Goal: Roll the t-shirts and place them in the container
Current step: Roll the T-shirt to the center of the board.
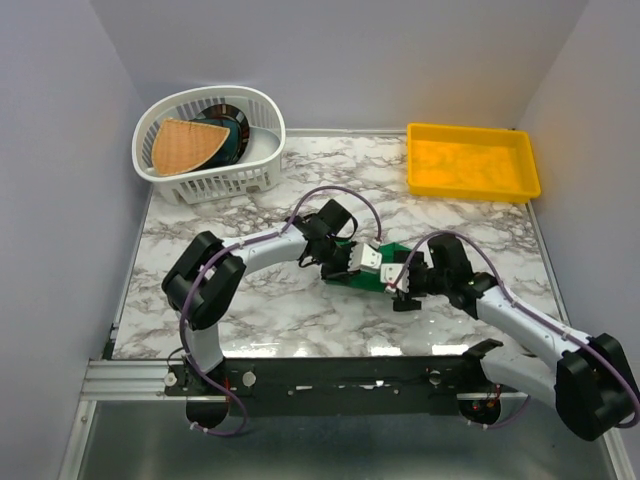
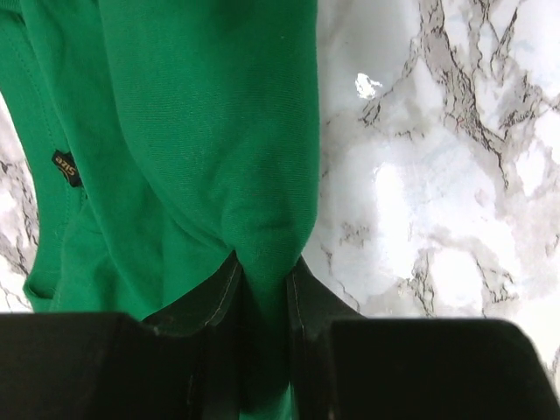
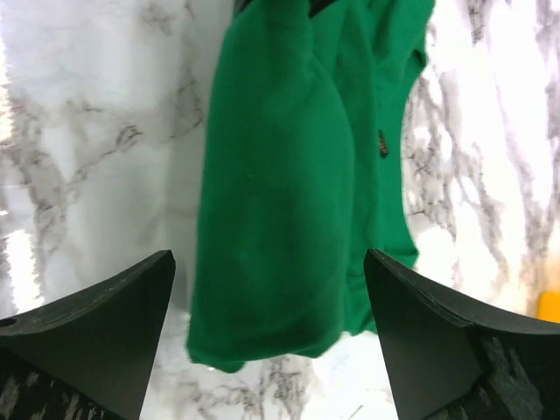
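The emerald-green t-shirt [image 1: 393, 250] lies bunched into a narrow roll on the marble table [image 1: 300, 310], mostly hidden under both grippers in the top view. My left gripper [image 2: 262, 267] is shut on a fold of the t-shirt [image 2: 201, 131], with fabric pinched between its black fingers [image 2: 219, 293]. A small dark label [image 2: 66, 168] shows on the cloth. My right gripper [image 3: 269, 255] stands wide open, its fingers either side of the t-shirt's [image 3: 280, 201] near end without touching it. From above, the left gripper [image 1: 345, 258] and right gripper [image 1: 402, 280] face each other across the shirt.
A white laundry basket [image 1: 255, 170] holding a tan cloth [image 1: 185, 145] and a dark item sits at the back left. A yellow tray [image 1: 470, 160] is at the back right. Walls close in both sides.
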Action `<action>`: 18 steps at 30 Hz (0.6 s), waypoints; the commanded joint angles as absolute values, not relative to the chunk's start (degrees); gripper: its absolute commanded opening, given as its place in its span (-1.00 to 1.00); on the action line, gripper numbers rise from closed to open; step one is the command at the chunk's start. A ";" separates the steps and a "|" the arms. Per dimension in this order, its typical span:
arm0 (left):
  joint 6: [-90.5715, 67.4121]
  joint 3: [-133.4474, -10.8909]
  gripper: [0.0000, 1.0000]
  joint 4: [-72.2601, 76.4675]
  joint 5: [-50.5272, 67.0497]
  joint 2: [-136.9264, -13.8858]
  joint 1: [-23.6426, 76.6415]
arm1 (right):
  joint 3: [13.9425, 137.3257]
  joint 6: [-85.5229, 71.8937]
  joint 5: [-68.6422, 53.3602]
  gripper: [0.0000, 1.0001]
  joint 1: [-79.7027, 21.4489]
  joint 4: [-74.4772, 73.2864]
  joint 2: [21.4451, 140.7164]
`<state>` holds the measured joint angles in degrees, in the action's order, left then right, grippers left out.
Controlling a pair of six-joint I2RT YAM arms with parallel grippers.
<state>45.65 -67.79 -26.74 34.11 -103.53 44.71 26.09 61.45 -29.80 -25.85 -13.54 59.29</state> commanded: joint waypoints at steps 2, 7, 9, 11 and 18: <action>45.44 -69.17 -0.72 -29.27 38.49 -104.24 43.59 | 24.17 62.32 -20.40 0.85 -28.65 -5.46 63.54; 44.30 -70.48 -0.69 -30.23 40.60 -105.29 42.37 | 25.05 61.88 -22.23 0.57 -28.92 -5.89 66.09; 44.03 -71.36 -0.69 -31.02 41.39 -105.99 41.84 | 25.31 62.05 -23.98 0.59 -29.27 -7.37 65.92; 44.03 -71.98 -0.69 -31.72 42.01 -106.35 41.49 | 25.58 62.14 -25.31 0.61 -29.35 -8.43 64.96; 45.97 -74.97 -0.69 -37.70 45.00 -108.19 40.34 | 22.15 63.98 -28.57 0.90 -29.88 -7.56 59.94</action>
<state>44.77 -72.23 -32.14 39.97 -106.50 40.95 25.02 61.78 -26.41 -29.17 -7.49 62.52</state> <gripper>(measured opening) 0.270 0.830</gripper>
